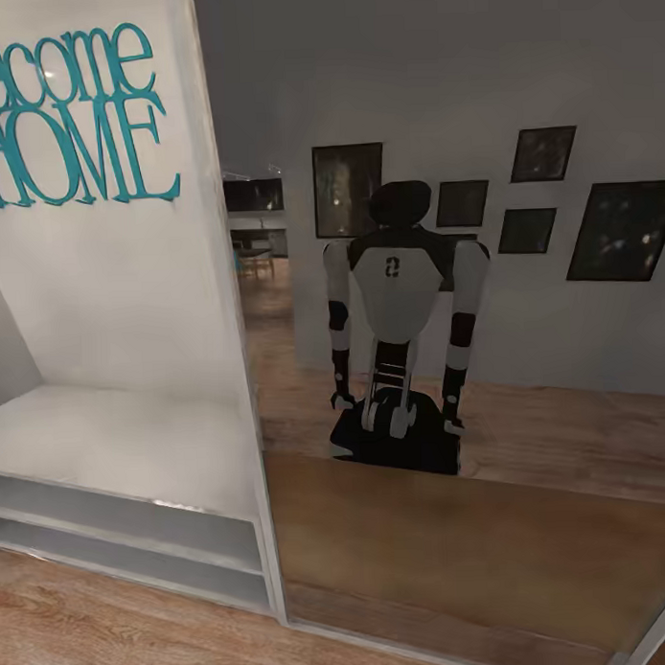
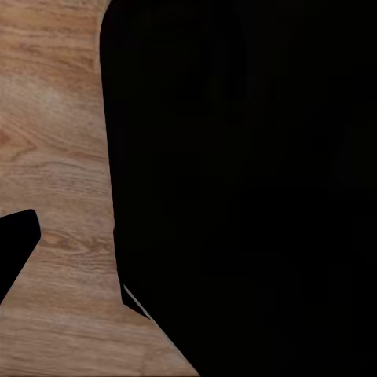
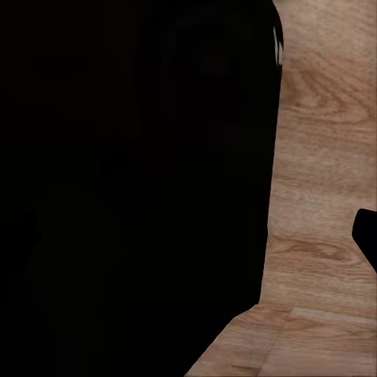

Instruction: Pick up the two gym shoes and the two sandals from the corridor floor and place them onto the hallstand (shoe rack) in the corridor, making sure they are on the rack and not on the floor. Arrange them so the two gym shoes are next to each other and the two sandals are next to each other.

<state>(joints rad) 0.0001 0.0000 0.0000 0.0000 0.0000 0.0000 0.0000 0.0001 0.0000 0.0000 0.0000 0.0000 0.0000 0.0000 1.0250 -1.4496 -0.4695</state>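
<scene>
— Looking ahead from the head camera, what stands there?
— A hallstand (image 1: 125, 445), white, with teal letters (image 1: 71, 116) on its upper panel, a wide bench top and two low shelf openings under it. Beside it is a mirror (image 1: 454, 520) showing the robot's reflection (image 1: 404, 330), arms hanging at its sides, before a wall of dark picture frames (image 1: 621, 231).
— And the grippers?
— Each wrist camera looks down past a large black shape onto the corridor floor (image 2: 55, 157). Whether the left or right fingers are spread or closed, I cannot tell.
— Any shoes?
— The bench and shelves hold none; wood planks (image 3: 330, 157) lie below both wrists.
</scene>
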